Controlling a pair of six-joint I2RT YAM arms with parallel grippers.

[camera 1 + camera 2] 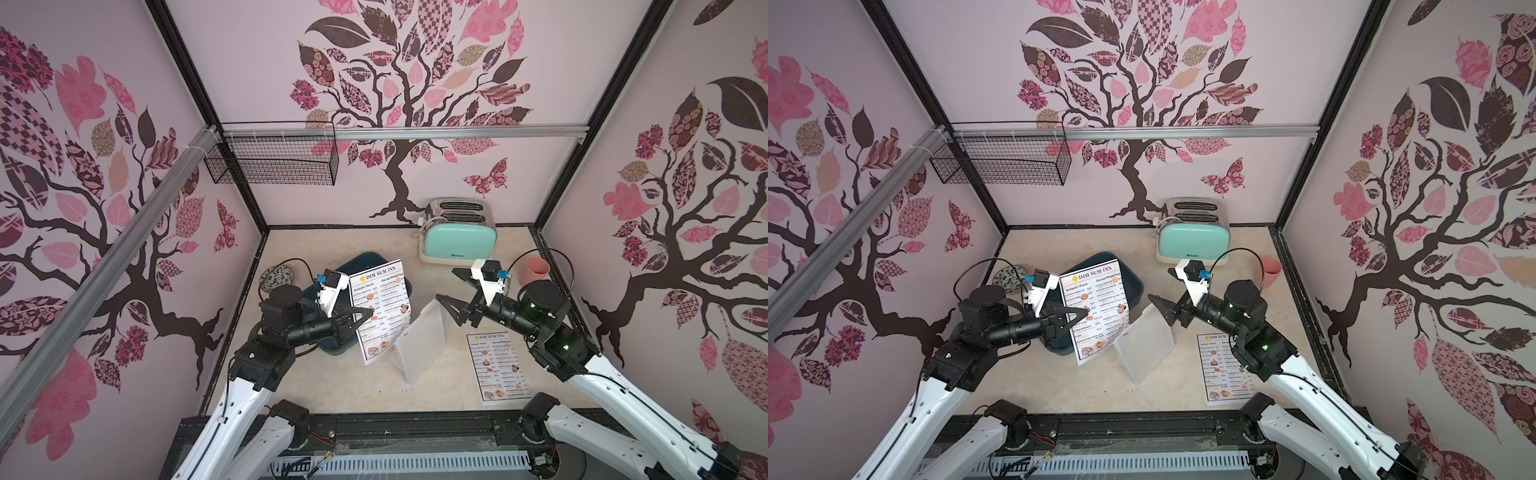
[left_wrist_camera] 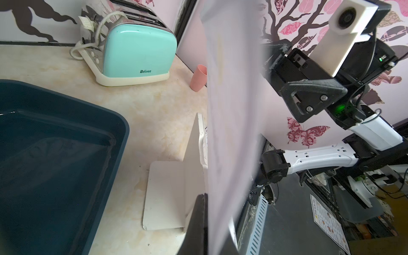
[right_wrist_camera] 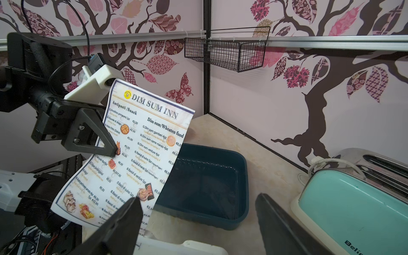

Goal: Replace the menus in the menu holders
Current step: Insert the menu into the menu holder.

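In both top views my left gripper [image 1: 368,312] is pinched tight on one side edge of the held menu [image 1: 384,307], a white paper sheet headed "DIM SUM INN". The sheet stands nearly upright in front of the dark blue rectangular plastic tray [image 1: 365,257], just beside the menu holder [image 1: 419,340], a clear whitish slanted acrylic stand. My right gripper [image 1: 1160,284] hangs above the holder's top edge, jaws wide and holding nothing. The second menu [image 1: 1223,370], a matching sheet, lies flat on the beige table [image 1: 1183,390] under my right arm.

My left wrist view shows the held menu [image 2: 231,132] as a blurred white band, with the holder's bent foot [image 2: 167,194] flat on the table beside it.

My right wrist view faces the printed side of the held menu [image 3: 141,154]. My left gripper [image 3: 114,151] clamps it mid-height, the tray [image 3: 240,212] sits behind it, and the mint green toaster [image 3: 353,209] is near my own spread jaws.
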